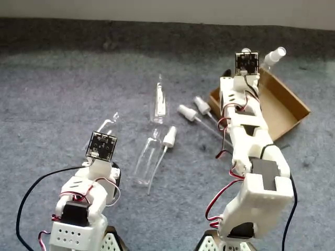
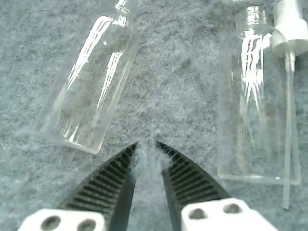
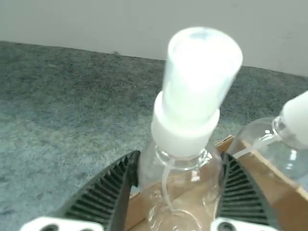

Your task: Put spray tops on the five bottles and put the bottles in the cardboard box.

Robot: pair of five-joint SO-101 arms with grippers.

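High view shows the right arm stretched out to the cardboard box at the far right of the grey felt-covered table, while the left arm sits low at the near left. On the right wrist view the right jaws are clenched on both sides of a clear upright bottle that already wears its white spray top, with brown cardboard showing behind its lower part. Just beside it a second capped bottle leans in the box, its top angled up and away. On the left wrist view the left jaws are parted by a narrow gap and grasp nothing, with their tips close above the felt. Ahead of them lie two uncapped bottles on their sides: the nearer bare bottle tilted off to one side, and the other bare bottle with a loose spray top touching its neck and the thin tube running along its flank. Back on the high view, a third bare bottle lies farther out near the middle of the table. Two more spray tops rest side by side between it and the box, their tubes pointing toward the right arm
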